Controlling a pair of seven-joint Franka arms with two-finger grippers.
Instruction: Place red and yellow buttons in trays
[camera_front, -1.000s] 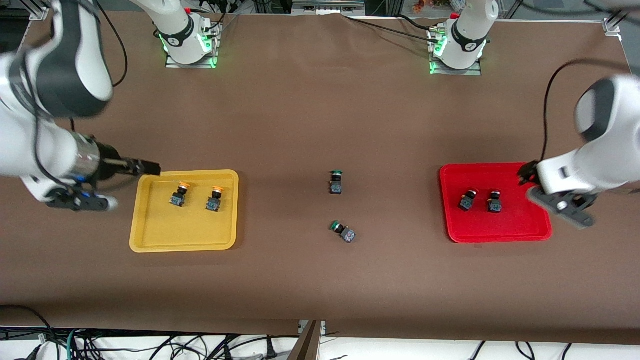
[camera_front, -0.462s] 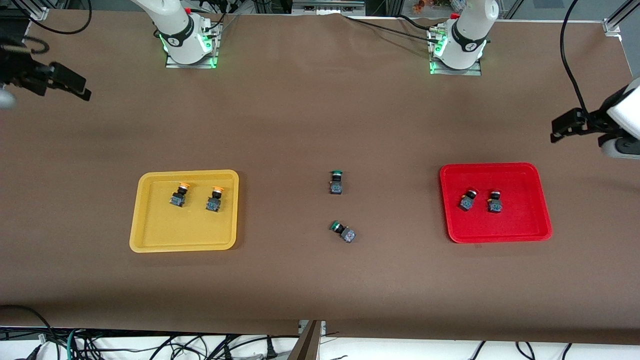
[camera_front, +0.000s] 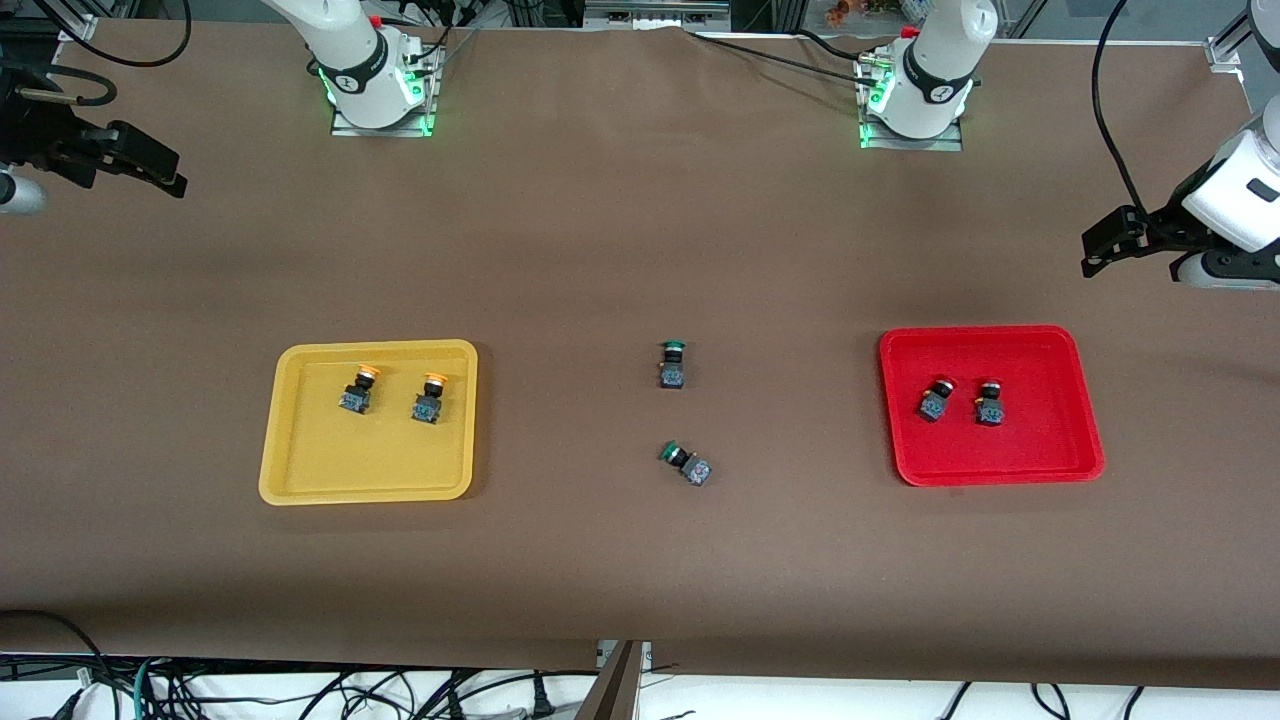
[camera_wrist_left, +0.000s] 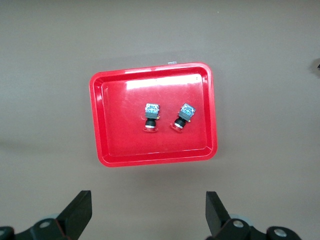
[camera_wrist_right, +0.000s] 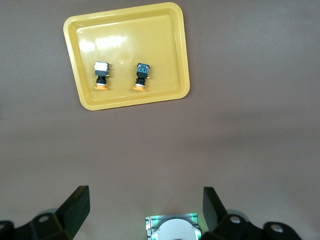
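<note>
Two yellow buttons (camera_front: 395, 393) lie in our yellow tray (camera_front: 300, 490), two red buttons (camera_front: 962, 400) in our red tray (camera_front: 1090, 440) toward three o'clock. Both claws, left (camera_front: 1100, 245) and right (camera_front: 160, 170), hang wide open, empty. Buttons seem light, rigid; we'd pinch the blocky body.

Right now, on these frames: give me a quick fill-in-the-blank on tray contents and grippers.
1. The yellow tray holds ____ orange-yellow-capped buttons.
2. The two red-capped buttons lie in the ____ tray.
3. The two switches on the bare table between the trays have ____ caps.
4. The left gripper and right gripper both stand ____.

Missing words: two; red; green; open
</note>
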